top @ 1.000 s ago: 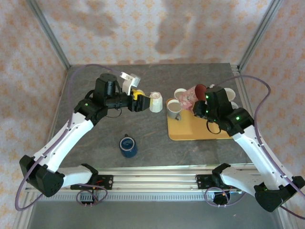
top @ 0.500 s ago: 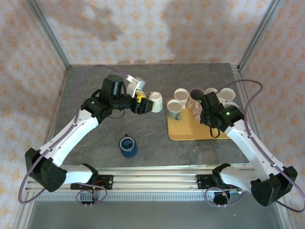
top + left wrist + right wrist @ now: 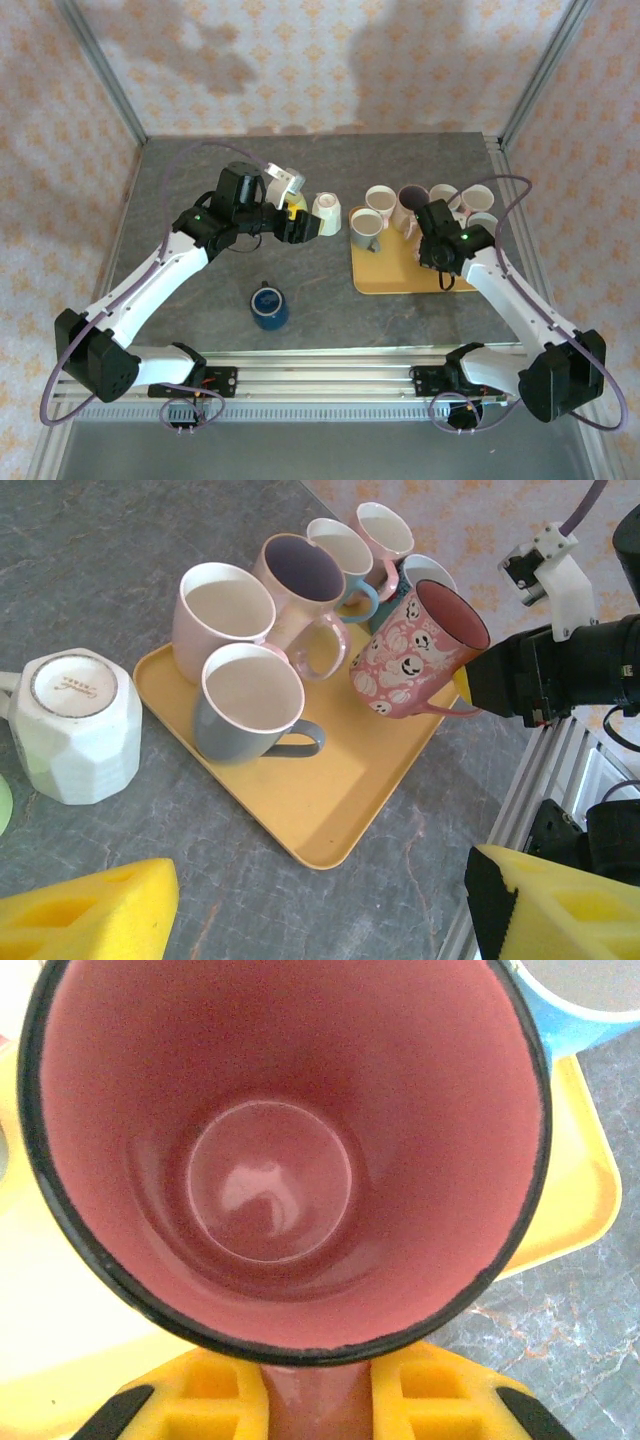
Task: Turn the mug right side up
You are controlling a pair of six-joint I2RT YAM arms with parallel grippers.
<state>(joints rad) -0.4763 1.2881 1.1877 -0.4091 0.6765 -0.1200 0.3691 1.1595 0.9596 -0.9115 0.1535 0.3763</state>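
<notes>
Right gripper point(image 3: 318, 1406): clamped on the handle of the pink ceramic mug with white cartoon faces point(image 3: 410, 655) - yellow foam pads point(image 3: 200, 1400) sat on either side of the handle.
Pink face mug: held tilted, mouth up and leaning toward the right arm, dark-rimmed pink inside bare; it was over the middle of the tray, contact with the tray could not be told.
Tray: flat yellow plastic tray point(image 3: 330, 800) on the table, right of centre.
Other mugs on tray: grey mug point(image 3: 250, 705), pale pink mug point(image 3: 220, 605) and pink mug with purple inside point(image 3: 295, 575), all upright and bunched together - more mugs behind them.
Left gripper point(image 3: 305, 224): jaws wide apart, holding nothing, high above the table.
White mug: white faceted ceramic mug point(image 3: 75, 725) upside down on the table, ringed base up, just left of the tray, apart from it.
Blue mug: dark blue mug point(image 3: 269, 305) upright, near the front, well apart from the tray.
Table: grey stone-look top point(image 3: 200, 300).
</notes>
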